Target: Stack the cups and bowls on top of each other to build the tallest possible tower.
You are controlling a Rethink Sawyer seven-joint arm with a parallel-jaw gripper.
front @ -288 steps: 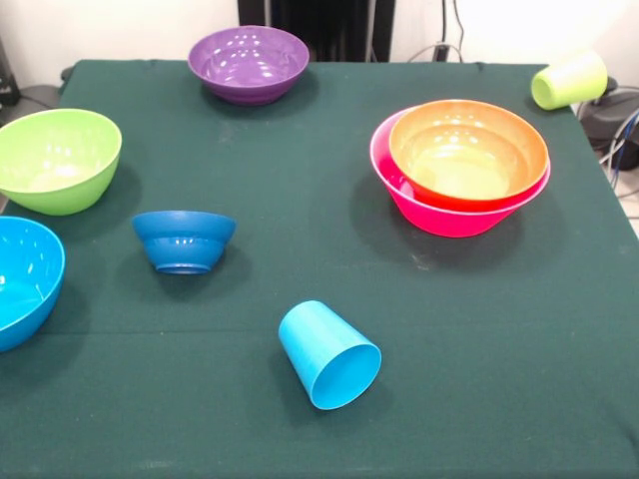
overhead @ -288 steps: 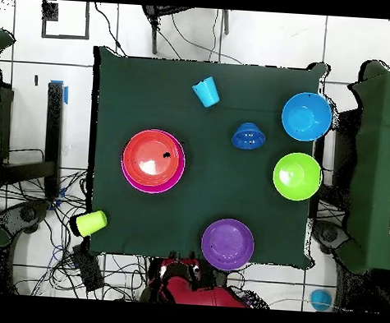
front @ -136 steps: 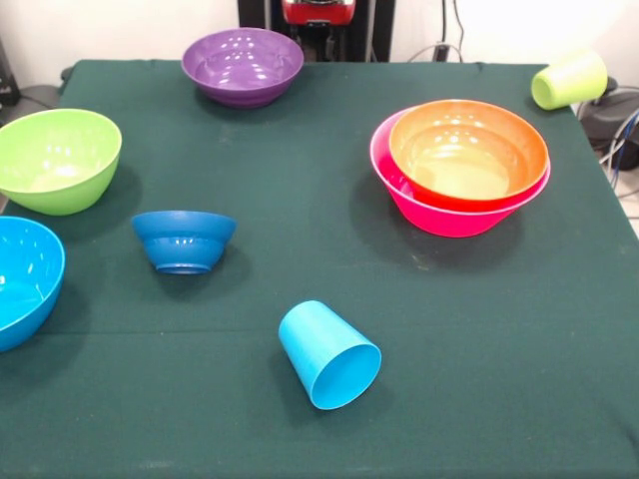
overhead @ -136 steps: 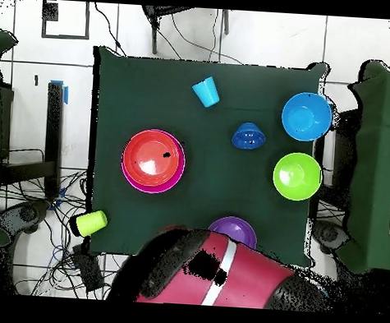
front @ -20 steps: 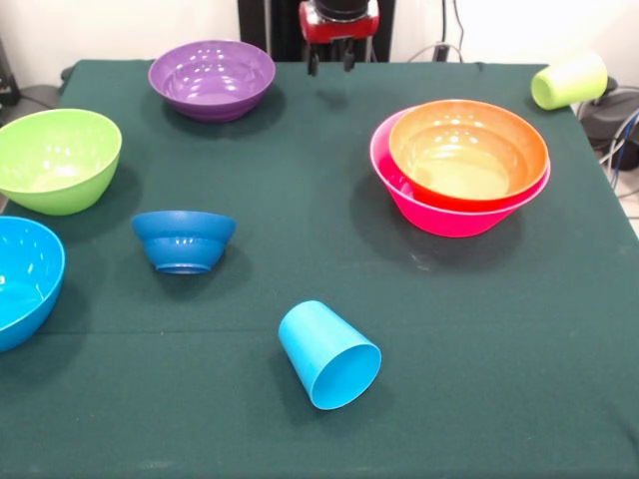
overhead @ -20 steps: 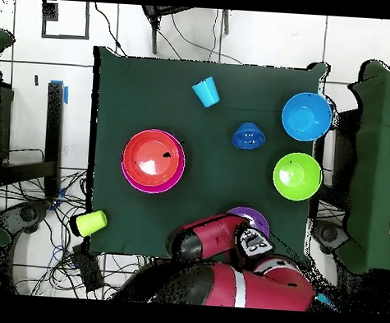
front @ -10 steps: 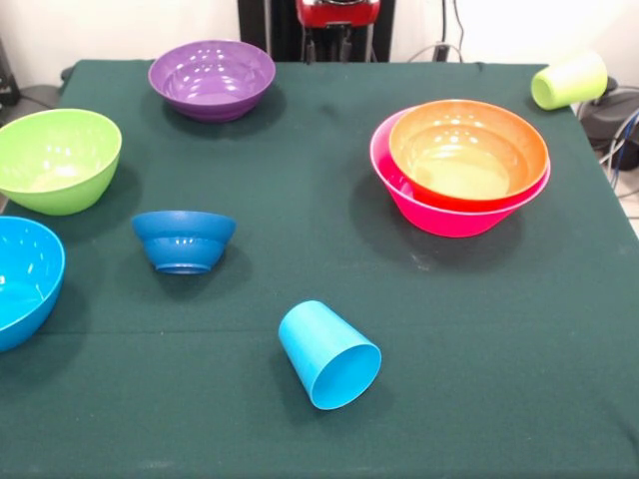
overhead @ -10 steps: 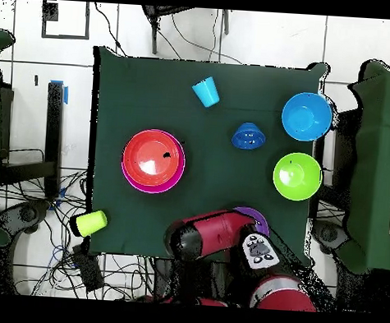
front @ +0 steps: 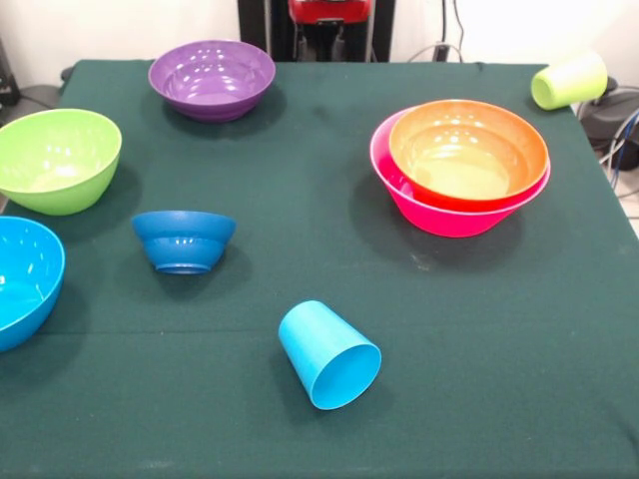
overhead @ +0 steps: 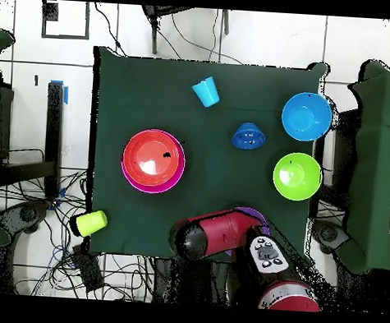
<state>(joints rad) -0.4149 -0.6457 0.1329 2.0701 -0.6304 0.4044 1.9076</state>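
Green-clothed table (front: 329, 200) first: orange bowl (front: 467, 150) nests in the pink bowl (front: 439, 215) near one side edge. Lime bowl (front: 55, 158) and sky-blue bowl (front: 25, 279) hug the opposite edge, purple bowl (front: 212, 76) the robot's edge (arm (overhead: 218, 235) overlapping it overhead). Small dark-blue bowl (front: 184, 239) lies on its side; blue cup (front: 329, 354) lies tipped over; yellow-green cup (front: 569, 80) lies at a corner. Pincer's opening: nearly full.

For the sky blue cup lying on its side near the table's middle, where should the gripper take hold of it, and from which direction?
The sky blue cup lies tipped on the table, its open mouth toward the camera's side in the front view. Probably best to come straight down from above and close across the tapered wall at mid-body, with the fingers either side of its long axis. The rim is a poorer hold, since it faces sideways.
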